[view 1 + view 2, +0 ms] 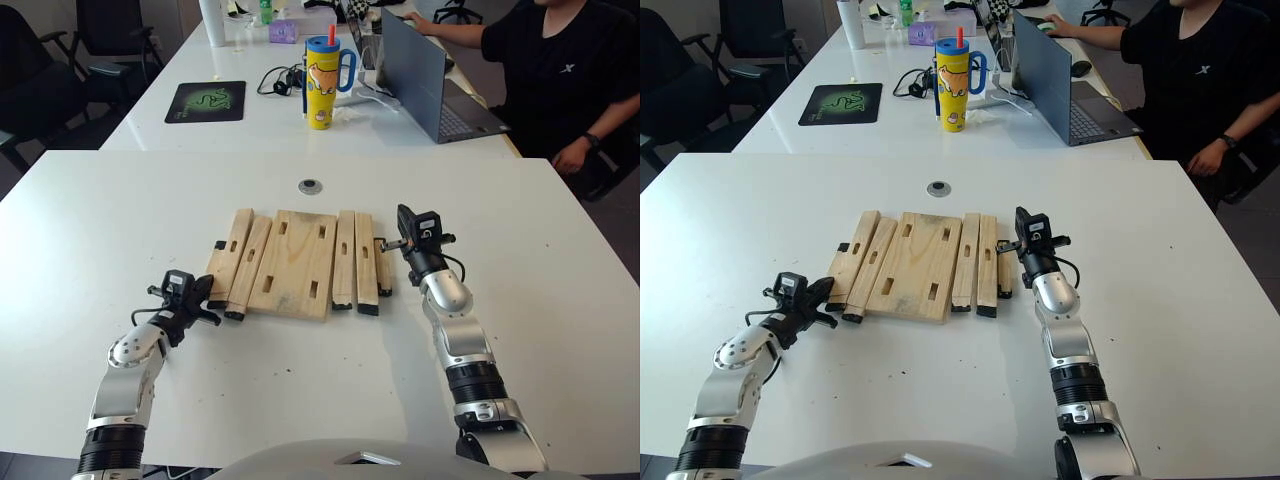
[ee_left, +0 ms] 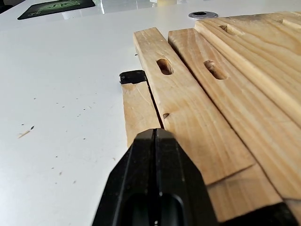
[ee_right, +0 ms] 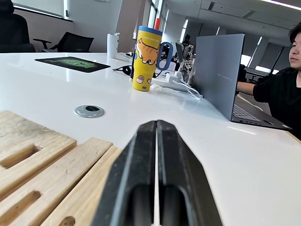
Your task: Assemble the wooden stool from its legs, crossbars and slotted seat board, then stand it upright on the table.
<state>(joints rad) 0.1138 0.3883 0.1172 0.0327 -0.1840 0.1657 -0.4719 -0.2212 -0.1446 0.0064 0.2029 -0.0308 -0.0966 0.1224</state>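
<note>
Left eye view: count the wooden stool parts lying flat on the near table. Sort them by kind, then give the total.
Seat board: 1
Legs: 4
Crossbars: 2
Total: 7

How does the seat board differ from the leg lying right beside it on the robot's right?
The seat board is wide and rectangular; the leg is a narrow strip. The seat board has four slots and plain wooden ends; the leg has a black tip at its near end. Both are pale wood, lying flat side by side on the table.
</note>
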